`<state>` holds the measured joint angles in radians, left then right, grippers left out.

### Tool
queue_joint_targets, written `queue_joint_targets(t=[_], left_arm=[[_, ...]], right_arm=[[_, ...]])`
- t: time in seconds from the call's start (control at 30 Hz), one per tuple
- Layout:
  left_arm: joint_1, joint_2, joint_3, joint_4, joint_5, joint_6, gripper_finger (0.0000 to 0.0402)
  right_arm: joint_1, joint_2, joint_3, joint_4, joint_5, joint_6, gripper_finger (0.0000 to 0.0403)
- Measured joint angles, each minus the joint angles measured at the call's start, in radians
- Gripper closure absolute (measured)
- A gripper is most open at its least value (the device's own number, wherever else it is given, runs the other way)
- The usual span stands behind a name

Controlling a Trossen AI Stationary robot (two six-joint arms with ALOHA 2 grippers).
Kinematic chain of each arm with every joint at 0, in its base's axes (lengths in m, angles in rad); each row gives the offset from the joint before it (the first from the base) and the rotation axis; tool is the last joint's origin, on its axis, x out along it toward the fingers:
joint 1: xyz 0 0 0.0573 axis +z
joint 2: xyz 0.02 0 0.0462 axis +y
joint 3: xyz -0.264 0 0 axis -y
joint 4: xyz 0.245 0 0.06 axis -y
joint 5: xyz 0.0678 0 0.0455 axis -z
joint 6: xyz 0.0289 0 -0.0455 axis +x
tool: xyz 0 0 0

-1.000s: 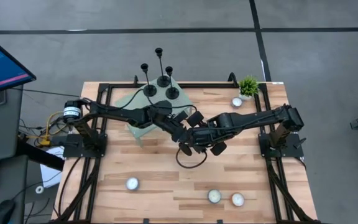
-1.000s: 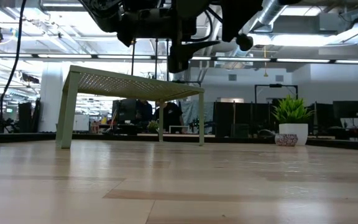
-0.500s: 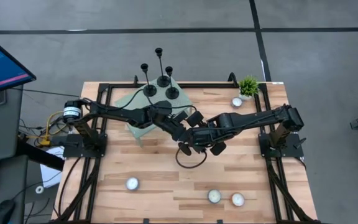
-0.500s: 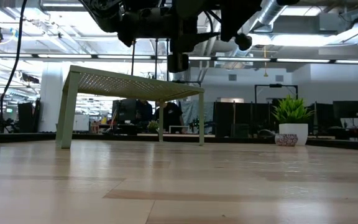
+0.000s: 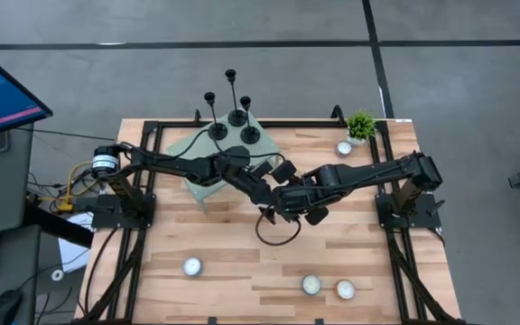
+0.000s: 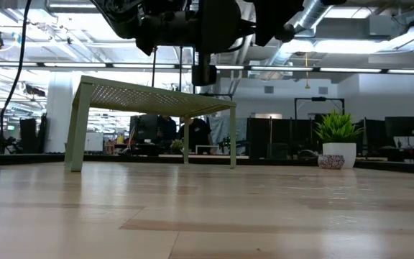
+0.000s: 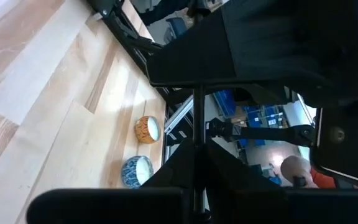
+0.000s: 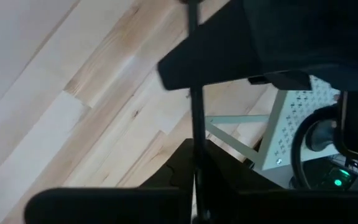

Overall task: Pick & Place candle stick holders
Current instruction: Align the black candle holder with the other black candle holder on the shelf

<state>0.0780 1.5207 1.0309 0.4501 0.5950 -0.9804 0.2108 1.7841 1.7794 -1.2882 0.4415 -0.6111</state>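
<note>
a: over the middle of the desk (image 5: pixel 242 271), both arms meet well above the wood. where's the candle stick holder they're handling?

b: its thin stem (image 7: pixel 198 134) runs between the left gripper's (image 5: pixel 269 204) fingers in the left wrist view, and the right wrist view shows the same stem (image 8: pixel 196 118) passing into the right gripper (image 5: pixel 289 209). in the low view its lower end (image 6: pixel 204 74) hangs clear of the desk.

a: so a hand-over in the air?

b: i judge so. both sets of jaws look clenched on the stem, though which one bears the weight i cannot tell.

a: how to do it well?

b: let one side release only once the other is firm, and keep the stem upright so the disc base doesn't swing. then carry it level toward the pale green perforated stand (image 5: pixel 208 176), where three more holders (image 5: pixel 236 116) are standing together.

a: hazards?

b: those three stand close; come down beside them, not through them. the tealight (image 5: pixel 344 148) and the potted plant (image 5: pixel 361 125) sit well apart
</note>
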Motion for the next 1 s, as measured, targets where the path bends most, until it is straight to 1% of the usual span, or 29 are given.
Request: queue_joint_targets(t=[0.13,0.23,0.3,0.47,0.53,0.6,0.67,0.8,1.0], left_arm=[[0.000,-0.027,0.004,0.020,-0.007,0.022,0.0388],[0.000,-0.052,0.004,0.012,-0.014,0.041,0.0388],[0.001,-0.065,0.003,0.009,-0.015,0.057,0.0388],[0.002,-0.077,0.003,0.004,-0.019,0.060,0.0388],[0.001,-0.077,0.003,0.001,-0.028,0.058,0.0388],[0.001,-0.077,0.003,0.001,-0.044,0.052,0.0388],[0.001,-0.077,0.003,-0.001,-0.058,0.037,0.0388],[0.002,-0.077,0.003,-0.003,-0.071,0.033,0.0388],[0.002,-0.077,0.003,-0.004,-0.107,0.034,0.0388]], right_arm=[[-0.001,-0.027,0.000,0.023,0.003,0.029,0.0349],[0.005,-0.069,0.002,0.033,0.002,0.036,0.0317],[0.012,-0.090,0.002,0.040,0.003,0.036,0.0289],[0.011,-0.122,0.002,0.065,0.007,0.036,0.0201],[0.011,-0.122,0.000,0.068,0.025,0.036,0.0170],[0.011,-0.121,0.000,0.084,0.055,0.036,0.0148],[0.017,-0.121,0.001,0.100,0.080,0.036,0.0137],[0.040,-0.137,0.005,0.102,0.117,0.050,0.0132],[0.095,-0.220,0.051,0.038,0.130,0.204,0.0132]])
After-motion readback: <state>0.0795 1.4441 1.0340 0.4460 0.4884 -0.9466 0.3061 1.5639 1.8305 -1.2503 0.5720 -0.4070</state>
